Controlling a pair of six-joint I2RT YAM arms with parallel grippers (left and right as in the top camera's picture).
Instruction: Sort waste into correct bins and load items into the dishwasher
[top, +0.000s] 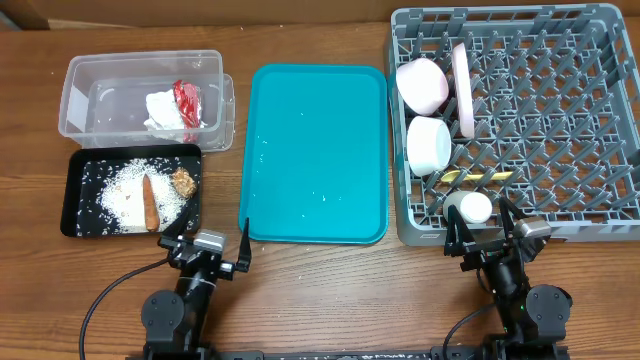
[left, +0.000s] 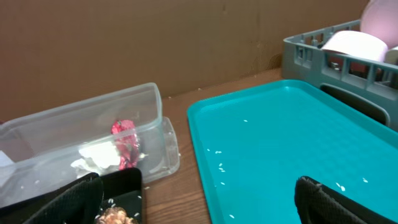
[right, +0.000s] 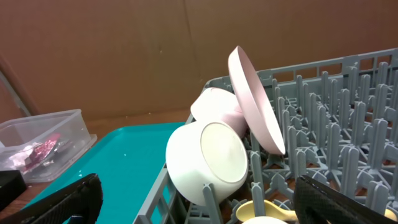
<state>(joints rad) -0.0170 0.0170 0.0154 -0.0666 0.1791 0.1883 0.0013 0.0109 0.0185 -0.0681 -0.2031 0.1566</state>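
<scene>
The grey dish rack (top: 560, 140) holds a pale-pink bowl (top: 421, 84), a white bowl (top: 430, 145), an upright plate (top: 462, 90), a yellow spoon (top: 478, 177) and a small white cup (top: 470, 208). The clear tub (top: 80, 85) holds a crumpled white napkin (top: 163, 110) and a red wrapper (top: 187, 100). The black tray (top: 75, 215) holds loose rice (top: 122, 192), an orange-brown stick (top: 150, 202) and a brown lump (top: 183, 181). My left gripper (top: 207, 243) is open and empty at the front, between black tray and teal tray. My right gripper (top: 492, 235) is open and empty before the rack's front edge.
A large teal tray (top: 315, 150) lies in the middle with a few rice grains on it. In the right wrist view the white bowl (right: 208, 162) and plate (right: 255, 99) lean on the rack pegs. A brown wall stands behind the table.
</scene>
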